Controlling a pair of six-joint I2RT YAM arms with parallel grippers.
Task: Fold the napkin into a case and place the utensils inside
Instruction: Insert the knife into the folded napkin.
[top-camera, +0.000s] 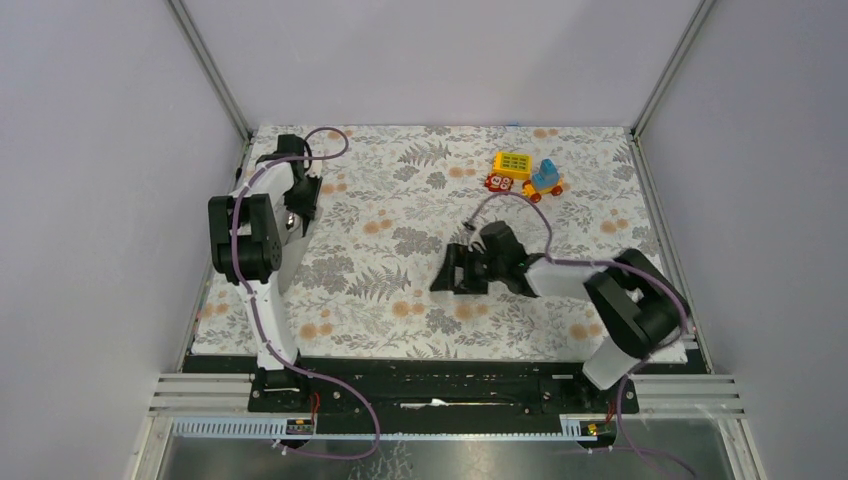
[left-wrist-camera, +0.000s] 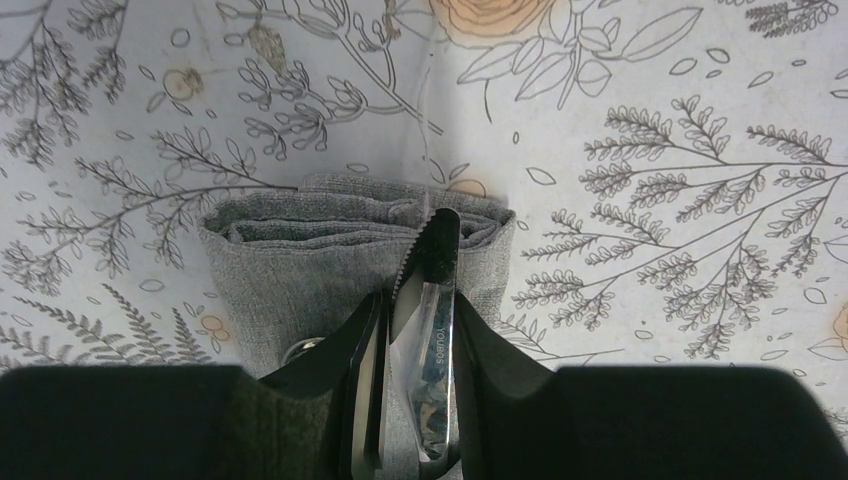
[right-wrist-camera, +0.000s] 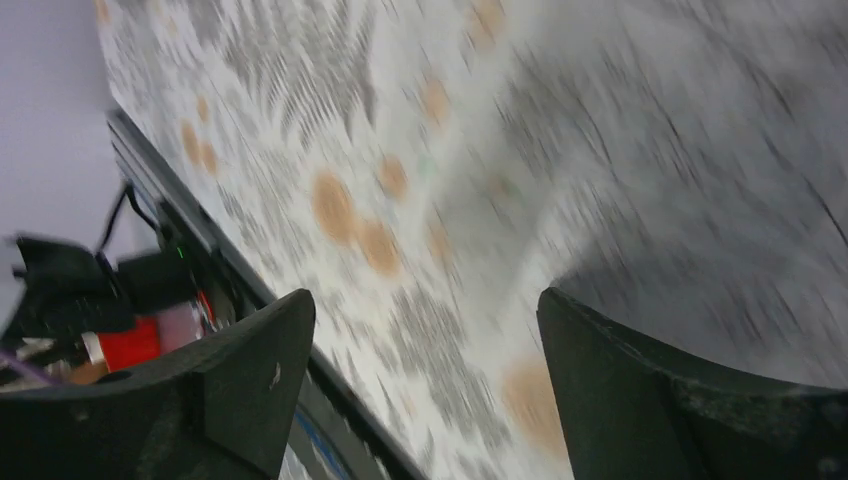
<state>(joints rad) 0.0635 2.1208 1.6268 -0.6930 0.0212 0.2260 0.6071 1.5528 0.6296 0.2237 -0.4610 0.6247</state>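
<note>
Utensil insertion is being attempted: a serrated knife (left-wrist-camera: 440, 250) is being clamped by the left gripper (left-wrist-camera: 420, 300) over the folded napkin (left-wrist-camera: 290, 270), far left. The right gripper (right-wrist-camera: 422, 300) is being held apart, empty. Next, the blade probably needs guiding into the fold.

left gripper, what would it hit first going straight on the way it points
Probably the folded grey napkin, lying right ahead of the left gripper under the knife it grips; depth is hard to judge.
</note>
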